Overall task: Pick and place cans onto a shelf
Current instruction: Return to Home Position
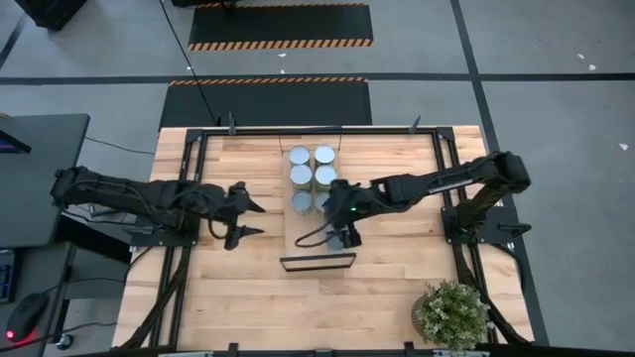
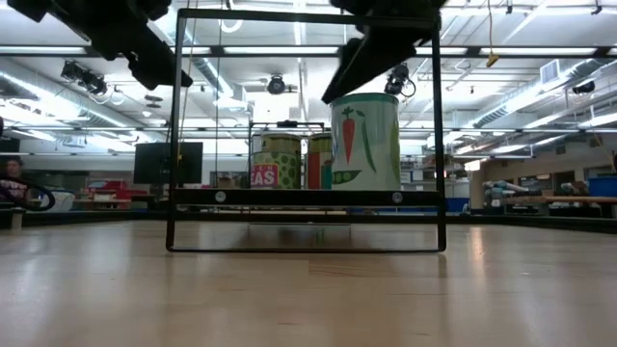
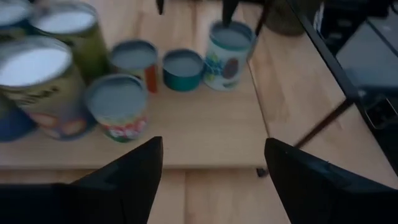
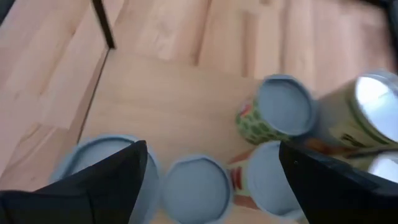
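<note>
Cans (image 1: 301, 176), rigid, smooth-walled and probably weighty, are shown upright in two rows on the shelf (image 1: 303, 254), best gripped across the side wall, with the right gripper (image 4: 211, 149) spread above them and the left gripper (image 1: 260, 219) spread beside the shelf.

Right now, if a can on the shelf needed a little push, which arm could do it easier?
Probably the right. Its tool hangs open just above the cans on the shelf. The left tool, open too, is off to the side over the table.
</note>
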Controlling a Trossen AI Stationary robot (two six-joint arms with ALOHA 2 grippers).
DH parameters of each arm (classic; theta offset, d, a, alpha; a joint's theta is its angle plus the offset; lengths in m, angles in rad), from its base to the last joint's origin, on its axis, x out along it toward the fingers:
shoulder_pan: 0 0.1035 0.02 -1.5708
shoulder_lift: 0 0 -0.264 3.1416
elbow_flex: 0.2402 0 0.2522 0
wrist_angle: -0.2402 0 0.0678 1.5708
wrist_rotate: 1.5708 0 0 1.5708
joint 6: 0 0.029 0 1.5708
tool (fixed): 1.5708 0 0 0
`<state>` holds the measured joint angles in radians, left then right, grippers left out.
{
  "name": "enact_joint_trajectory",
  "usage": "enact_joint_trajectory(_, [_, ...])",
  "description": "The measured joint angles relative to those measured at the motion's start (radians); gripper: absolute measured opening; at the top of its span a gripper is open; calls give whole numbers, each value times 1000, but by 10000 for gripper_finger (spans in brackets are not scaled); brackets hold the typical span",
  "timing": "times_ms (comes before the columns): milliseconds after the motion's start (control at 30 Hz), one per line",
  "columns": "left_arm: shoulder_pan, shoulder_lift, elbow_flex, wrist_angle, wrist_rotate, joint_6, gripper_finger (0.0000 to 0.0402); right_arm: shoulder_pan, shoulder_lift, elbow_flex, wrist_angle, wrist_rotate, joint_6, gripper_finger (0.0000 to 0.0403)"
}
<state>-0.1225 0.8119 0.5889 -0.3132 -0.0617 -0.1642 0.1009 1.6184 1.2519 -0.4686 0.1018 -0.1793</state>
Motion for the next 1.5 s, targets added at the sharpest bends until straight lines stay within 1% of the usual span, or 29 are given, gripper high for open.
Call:
enact_joint_trajectory(133, [30,-83,-65,67,-13,0,286,0,-114,-157,135,41,20,373])
enact_joint_trajectory(400, [80,-209,-200,223,-17,11,286,-9,-365,-384,325,44,62,373])
enact_joint_trajectory(600, [124,-307,-280,307,-42,32,286,-39,-511,-545,470,39,69,373])
enact_joint_trajectory(700, [145,-367,-317,309,-43,44,286,-70,-572,-598,514,7,70,373])
enact_joint_trajectory(867, [172,-480,-376,320,-46,46,286,-138,-669,-674,590,-118,81,373])
enact_joint_trajectory(967, [183,-544,-406,326,-47,53,286,-176,-722,-724,625,-151,96,373])
enact_joint_trajectory(1067, [190,-609,-439,328,-57,74,286,-210,-774,-773,644,-151,121,373])
enact_joint_trajectory(1200, [201,-683,-477,333,-110,116,286,-237,-858,-853,681,-147,162,373])
enact_joint_trajectory(1333, [217,-746,-509,356,-121,149,285,-248,-955,-942,741,-140,212,373])
enact_joint_trajectory(1500, [240,-805,-557,356,-125,150,285,-248,-1080,-1046,785,-78,267,373])
